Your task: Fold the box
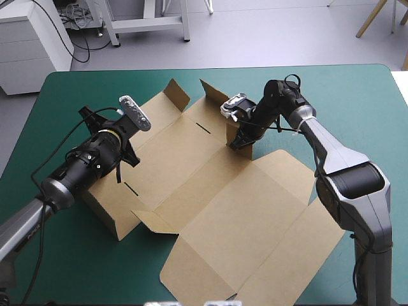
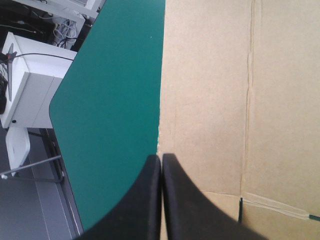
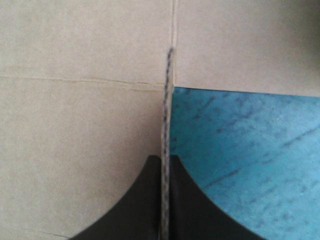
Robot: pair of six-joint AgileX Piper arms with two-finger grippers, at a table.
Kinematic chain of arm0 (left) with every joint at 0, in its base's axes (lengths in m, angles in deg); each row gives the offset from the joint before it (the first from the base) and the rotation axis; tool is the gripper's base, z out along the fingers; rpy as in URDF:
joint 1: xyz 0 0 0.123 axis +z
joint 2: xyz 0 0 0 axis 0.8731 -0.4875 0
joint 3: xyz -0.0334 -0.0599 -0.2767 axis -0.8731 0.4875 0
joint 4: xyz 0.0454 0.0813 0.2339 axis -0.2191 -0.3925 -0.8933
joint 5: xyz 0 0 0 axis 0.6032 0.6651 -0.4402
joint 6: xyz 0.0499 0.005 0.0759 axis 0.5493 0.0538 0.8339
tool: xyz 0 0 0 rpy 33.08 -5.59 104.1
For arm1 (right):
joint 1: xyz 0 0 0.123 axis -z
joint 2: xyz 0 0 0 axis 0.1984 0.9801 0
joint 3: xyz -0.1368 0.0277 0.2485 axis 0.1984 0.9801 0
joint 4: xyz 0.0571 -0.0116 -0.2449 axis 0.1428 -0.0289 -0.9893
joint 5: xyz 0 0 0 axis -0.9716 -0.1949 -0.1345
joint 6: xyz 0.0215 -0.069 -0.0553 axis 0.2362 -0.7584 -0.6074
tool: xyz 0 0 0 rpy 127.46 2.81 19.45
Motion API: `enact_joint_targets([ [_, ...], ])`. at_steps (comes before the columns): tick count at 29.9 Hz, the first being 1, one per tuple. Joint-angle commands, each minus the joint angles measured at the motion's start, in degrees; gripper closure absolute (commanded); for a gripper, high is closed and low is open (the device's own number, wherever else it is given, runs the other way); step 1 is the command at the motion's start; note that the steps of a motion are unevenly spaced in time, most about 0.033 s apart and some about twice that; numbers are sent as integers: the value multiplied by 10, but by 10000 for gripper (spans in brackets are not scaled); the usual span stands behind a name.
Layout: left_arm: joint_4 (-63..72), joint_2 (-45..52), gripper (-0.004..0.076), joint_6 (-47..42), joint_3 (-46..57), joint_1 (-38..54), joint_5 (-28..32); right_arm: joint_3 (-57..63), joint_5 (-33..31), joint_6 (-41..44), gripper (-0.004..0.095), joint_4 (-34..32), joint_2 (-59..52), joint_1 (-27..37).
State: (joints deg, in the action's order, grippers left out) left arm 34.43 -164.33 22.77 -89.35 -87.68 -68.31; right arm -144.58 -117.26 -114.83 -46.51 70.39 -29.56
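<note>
The box (image 1: 210, 191) is lying mid-frame on the bench (image 1: 357, 95). The left hand (image 2: 161, 157) is shut on nothing and the right hand (image 3: 166, 160) is clamping a raised side wall, fingers nearly closed. Wall-forming is seemingly proceeding; the next move is calling for tucking the end flaps inward.

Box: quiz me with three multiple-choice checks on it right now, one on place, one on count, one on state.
1. Where does the right pincer grip the box?
A. a raised side wall
B. the big lid panel
C. nowhere

2. How many pincers are shut on the box?
A. none
B. one
C. two

3. The big lid panel nearest the robot is:
A. flat on the teal-green cover
B. upright
C. folded over the base

Answers:
1 A, a standing board edge is clamped in it.
2 B, the left pincer is shut on nothing.
3 A, it lies spread out, unfolded.
</note>
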Motion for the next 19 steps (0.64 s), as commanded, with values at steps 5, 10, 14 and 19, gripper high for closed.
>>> enact_joint_targets([
  [5, 8, 28, 734, -88, -25, -3, -16, -71, -4, -133, 927, 1, -36, -1],
  [10, 105, 63, 734, -91, -58, -3, -17, -99, 5, -190, 927, -13, -36, -2],
  [14, 163, 113, 734, -91, -76, -3, -4, -103, 6, -272, 928, -7, -36, -3],
  [19, 192, 181, 734, -91, -76, -3, -17, -103, 9, -350, 928, -7, -36, -19],
])
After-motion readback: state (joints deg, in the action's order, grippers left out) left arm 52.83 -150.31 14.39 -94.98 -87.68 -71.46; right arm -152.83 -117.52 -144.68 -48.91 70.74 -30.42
